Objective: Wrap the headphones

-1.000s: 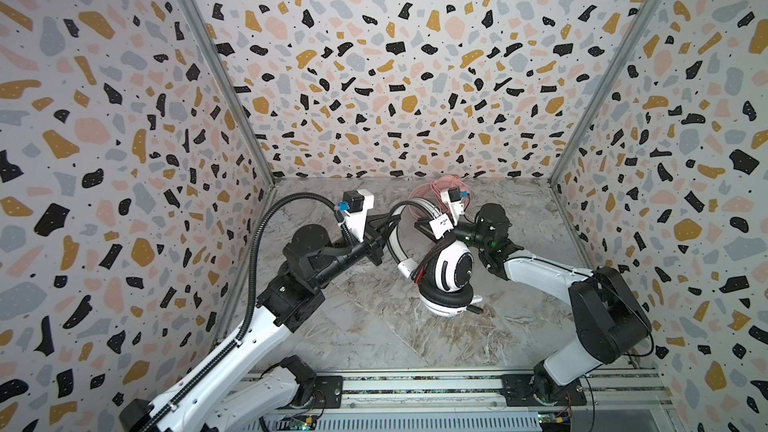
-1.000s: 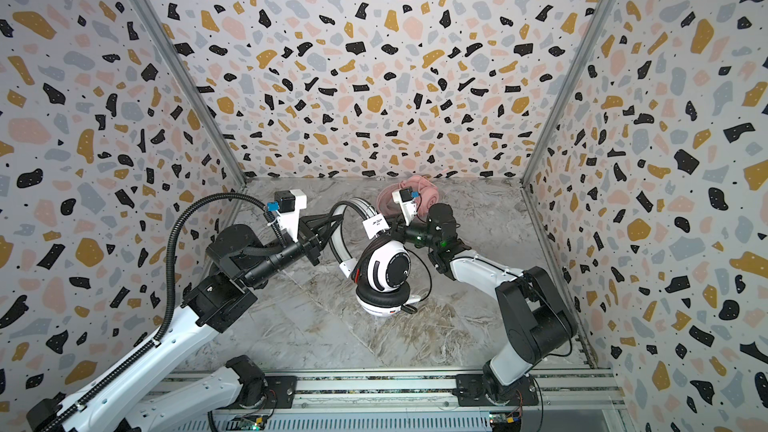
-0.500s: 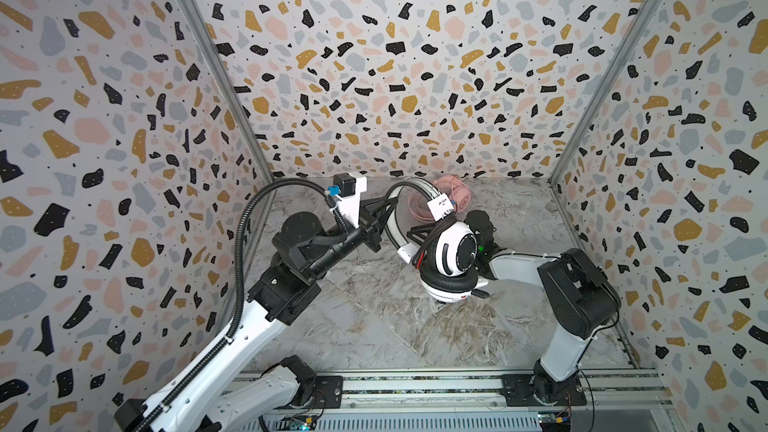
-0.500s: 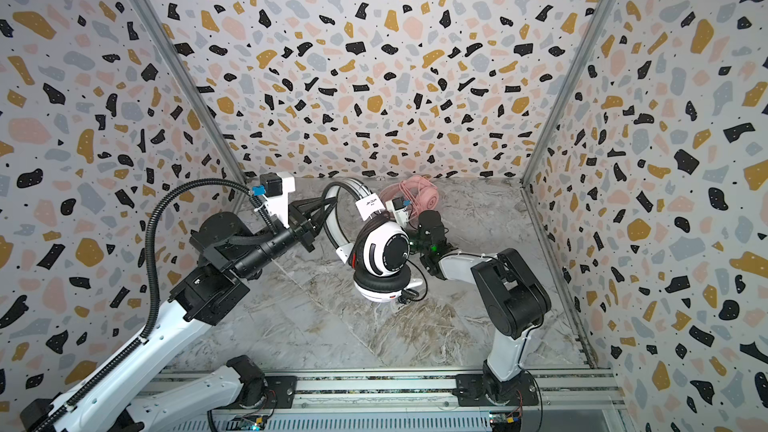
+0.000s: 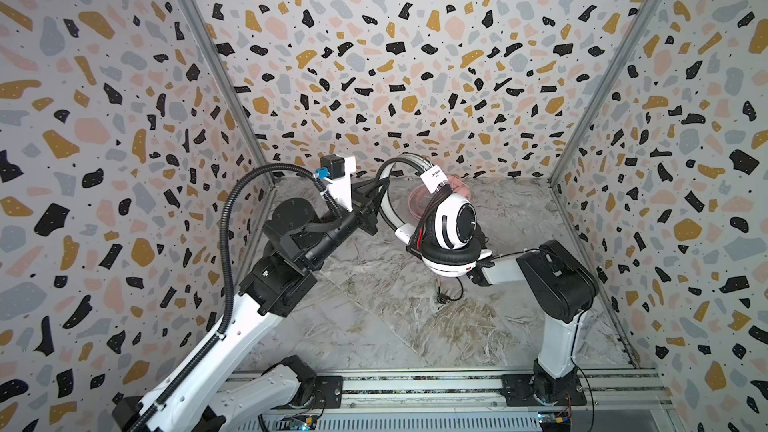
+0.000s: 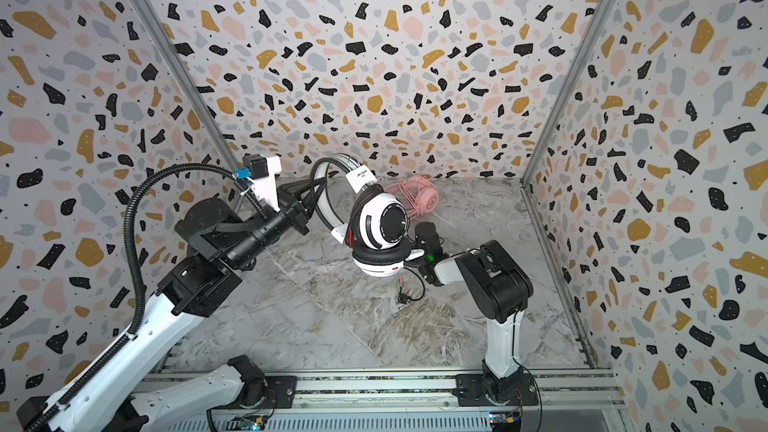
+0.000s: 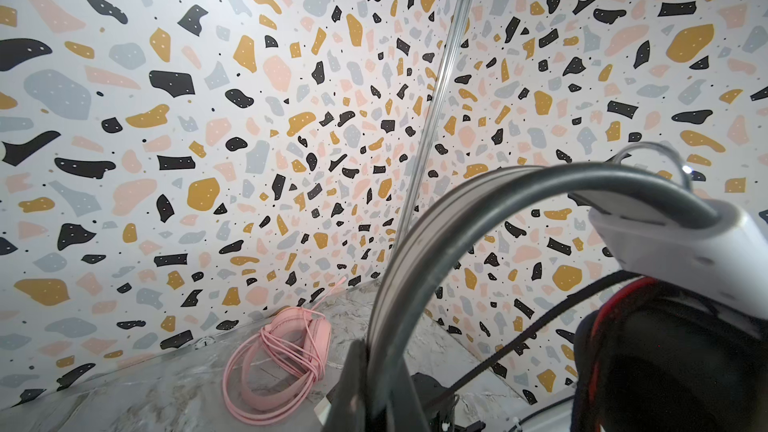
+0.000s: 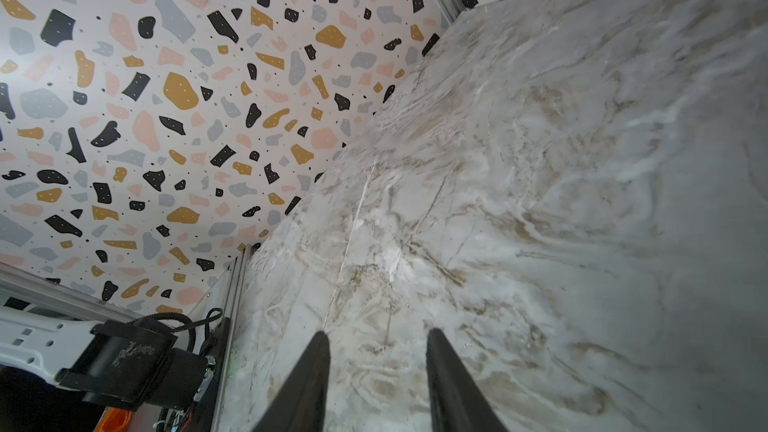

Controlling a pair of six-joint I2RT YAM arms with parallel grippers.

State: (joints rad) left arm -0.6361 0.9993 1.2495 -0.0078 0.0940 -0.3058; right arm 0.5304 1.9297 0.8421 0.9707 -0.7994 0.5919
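Observation:
The white headphones (image 5: 451, 224) (image 6: 384, 224) with black stripes hang above the marble floor. My left gripper (image 5: 376, 205) (image 6: 311, 201) (image 7: 382, 367) is shut on their headband (image 7: 415, 263). Their black cable (image 5: 446, 295) (image 6: 405, 295) dangles from the lower ear cup, its plug end reaching the floor. The pink headphones (image 5: 415, 199) (image 6: 419, 197) (image 7: 282, 363) lie at the back wall with their pink cable looped round them. My right gripper (image 8: 376, 336) is open over bare marble with nothing between its fingers. In both top views the white ear cups hide its fingertips.
Terrazzo-patterned walls (image 5: 374, 56) close in the back and both sides. The right arm (image 5: 557, 280) is folded low at the right of the marble floor (image 5: 374, 326). A metal rail (image 5: 415, 384) with both arm bases runs along the front edge.
The left arm has raised the white headphones and carried them back. The right gripper has left the headband's top and dropped low behind the ear cups, its arm folding in.

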